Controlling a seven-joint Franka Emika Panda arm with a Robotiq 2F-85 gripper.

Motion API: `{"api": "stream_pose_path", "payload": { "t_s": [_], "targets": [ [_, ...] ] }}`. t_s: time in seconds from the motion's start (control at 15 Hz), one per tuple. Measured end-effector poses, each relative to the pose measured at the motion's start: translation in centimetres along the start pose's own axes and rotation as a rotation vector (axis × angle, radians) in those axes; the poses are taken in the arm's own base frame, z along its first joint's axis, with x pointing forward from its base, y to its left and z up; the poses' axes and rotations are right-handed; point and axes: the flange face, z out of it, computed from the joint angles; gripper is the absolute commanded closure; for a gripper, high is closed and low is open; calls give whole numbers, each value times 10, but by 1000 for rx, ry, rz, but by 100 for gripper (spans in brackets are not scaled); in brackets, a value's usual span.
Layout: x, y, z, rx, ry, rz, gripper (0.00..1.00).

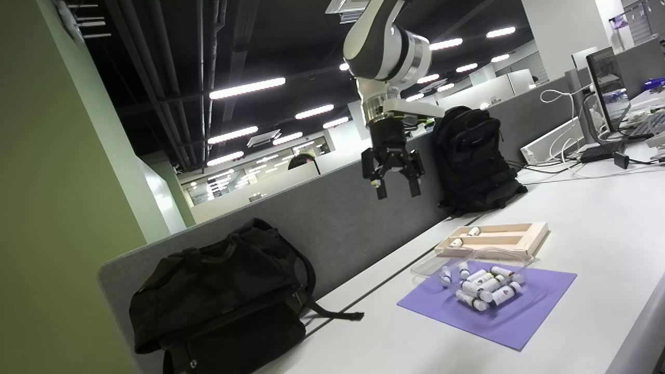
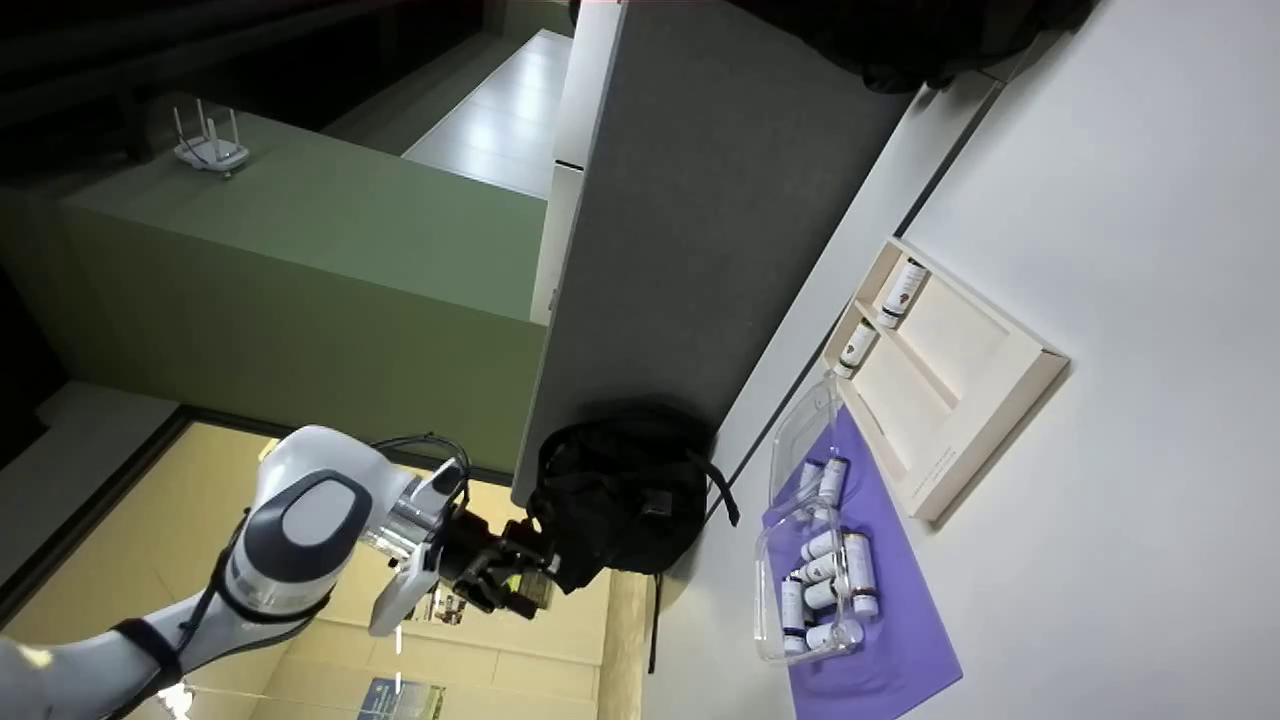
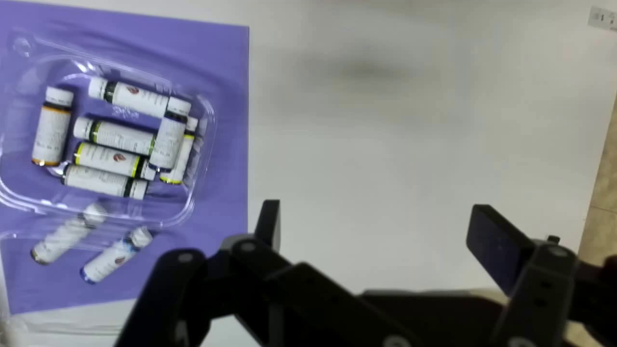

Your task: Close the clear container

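The clear container (image 2: 764,600) is a low see-through box on a purple mat (image 2: 915,650), with several white-labelled bottles (image 3: 115,159) in its base. Its lid (image 2: 800,430) stands open, tilted toward the wooden tray, in both exterior views. In the wrist view the base rim (image 3: 205,159) is at left, and the lid side is partly cut off at lower left. Two bottles (image 3: 118,255) lie by the lid side; I cannot tell whether they are in or under it. My gripper (image 1: 398,191) is open and empty, high above the table, right of the container in the wrist view (image 3: 373,217).
A beige wooden tray (image 2: 985,420) with two bottles lies beside the lid. A grey partition (image 1: 358,223) runs along the table's back. Black bags (image 1: 223,296) (image 1: 470,161) lean against it. A monitor and cables (image 1: 605,88) are farther along the white table (image 1: 597,218).
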Motion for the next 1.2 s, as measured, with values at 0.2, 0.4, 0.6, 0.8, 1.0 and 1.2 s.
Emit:
{"api": "stream_pose_path", "payload": {
  "t_s": [0.2,0.4,0.6,0.8,1.0,1.2],
  "targets": [
    [44,-5,-2,-19,15,-5,0],
    [71,-17,-2,-76,35,-2,0],
    [83,-29,1,-96,49,6,0],
    [85,-29,0,-96,52,7,0],
    [86,-26,3,-126,52,-10,0],
    [98,-12,15,-244,56,-58,0]
  ]
}}
